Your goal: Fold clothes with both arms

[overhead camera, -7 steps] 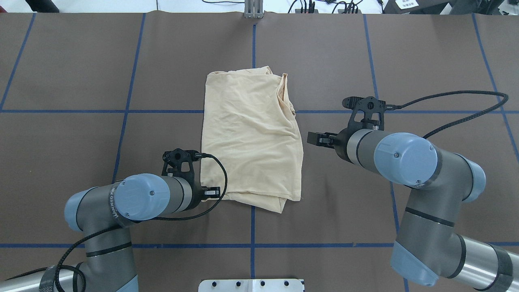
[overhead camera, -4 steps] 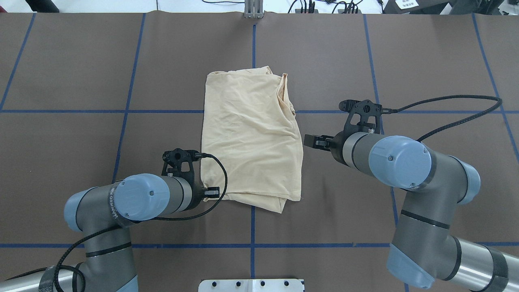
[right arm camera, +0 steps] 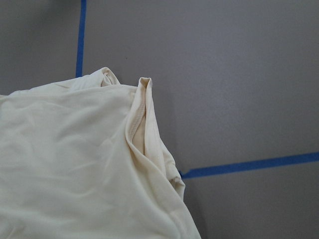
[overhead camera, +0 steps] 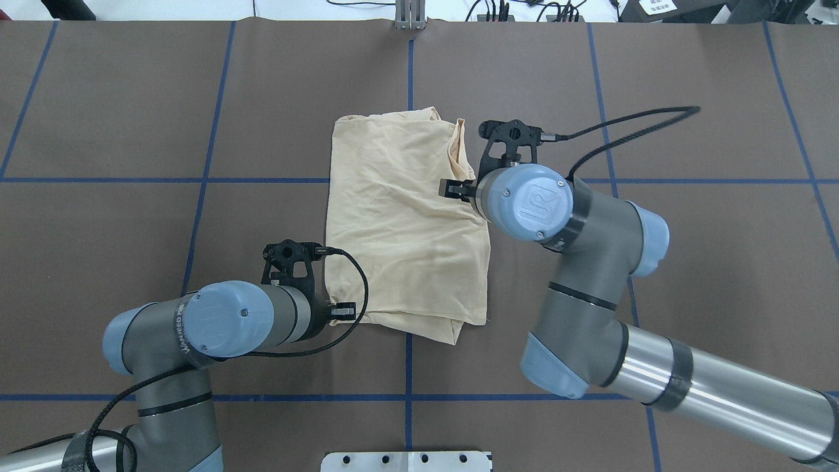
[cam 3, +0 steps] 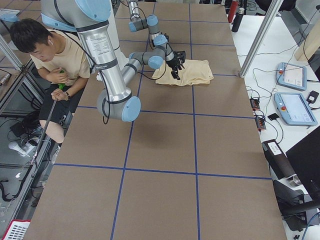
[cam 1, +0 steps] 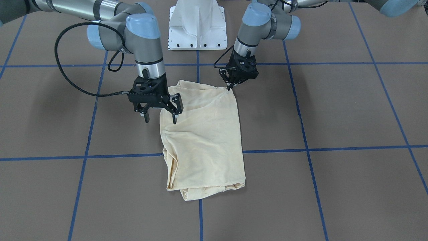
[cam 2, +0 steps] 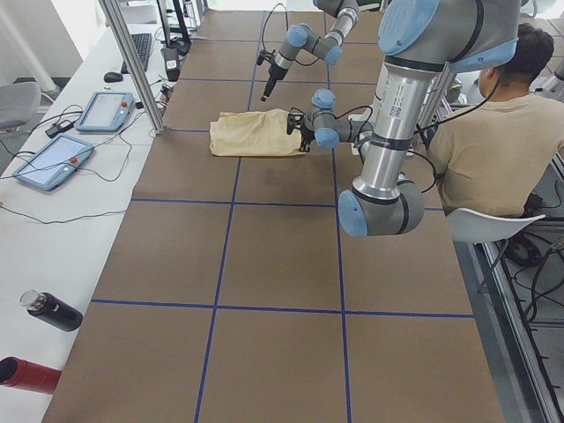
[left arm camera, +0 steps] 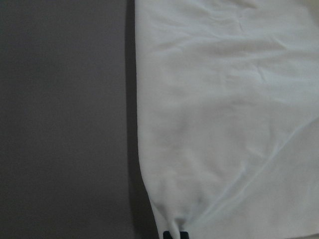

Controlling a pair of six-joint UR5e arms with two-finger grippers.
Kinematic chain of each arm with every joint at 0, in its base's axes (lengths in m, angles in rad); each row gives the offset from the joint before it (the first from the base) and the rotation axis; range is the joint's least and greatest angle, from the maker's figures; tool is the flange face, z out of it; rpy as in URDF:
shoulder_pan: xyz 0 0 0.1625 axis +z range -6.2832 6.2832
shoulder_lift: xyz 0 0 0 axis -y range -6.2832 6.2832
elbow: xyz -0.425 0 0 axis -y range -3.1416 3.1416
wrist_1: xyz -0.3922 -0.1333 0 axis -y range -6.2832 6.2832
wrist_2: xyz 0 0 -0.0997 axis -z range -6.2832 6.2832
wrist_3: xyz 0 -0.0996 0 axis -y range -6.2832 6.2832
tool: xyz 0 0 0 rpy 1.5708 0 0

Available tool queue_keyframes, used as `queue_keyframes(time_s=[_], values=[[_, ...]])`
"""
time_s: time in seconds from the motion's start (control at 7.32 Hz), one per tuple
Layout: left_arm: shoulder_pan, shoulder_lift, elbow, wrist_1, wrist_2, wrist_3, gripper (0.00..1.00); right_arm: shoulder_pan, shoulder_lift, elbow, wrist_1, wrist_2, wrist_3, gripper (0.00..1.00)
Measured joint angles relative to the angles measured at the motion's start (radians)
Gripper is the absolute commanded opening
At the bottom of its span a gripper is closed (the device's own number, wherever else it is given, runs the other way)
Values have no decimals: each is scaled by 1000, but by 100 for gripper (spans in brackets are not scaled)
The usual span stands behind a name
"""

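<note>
- While you look down from overhead, the cream-yellow shirt [overhead camera: 406, 223] lies folded into a rough rectangle at the middle of the counter [overhead camera: 131, 98], across a crossing of the blue tape lines [overhead camera: 210, 180].
- Your left gripper [cam 1: 229, 87] points down at the shirt's corner nearest the robot, on the robot's left side.
- Its jaws are pressed together on the cloth edge there. In the left wrist view the fabric puckers toward a dark tip at the bottom of the picture.
- Your right gripper [cam 1: 160, 121] hangs at the shirt's right-hand edge, partway along it.
- Its jaws are spread wide, one above the cloth and the other above bare counter just beside it. Neither tip touches down.
- From the right wrist view you see the shirt's far right corner, where a raised ridge of folded cloth runs along the edge and a tape line passes under it.
- At the end of the shirt farthest from the robot, the front-facing view shows the layers bunched and rolled, one sticking out below the other.
- Between the two arms, at the robot's side of the counter, stands the white pedestal [cam 1: 197, 20].
- In both side views a person [cam 2: 493, 132] in a tan top sits just behind the robot.
</note>
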Motion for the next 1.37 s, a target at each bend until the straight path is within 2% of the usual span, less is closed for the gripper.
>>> queue_keyframes(time_s=[0.14,0.27,0.55,0.68,1.09,1.37], values=[[0,0,-1,0,0,0,0,33,56,-83,-1,13,-72,71],[0,1,-1,0,1,0,0,65,105,-172,35,46,-143,67],[0,1,-1,0,1,0,0,96,180,-382,216,98,-226,56],[0,1,-1,0,1,0,0,98,206,-446,263,110,-238,51],[0,3,2,-1,1,0,0,98,219,-474,292,141,-273,42],[0,3,6,-4,1,0,0,96,176,-407,293,162,-280,40]])
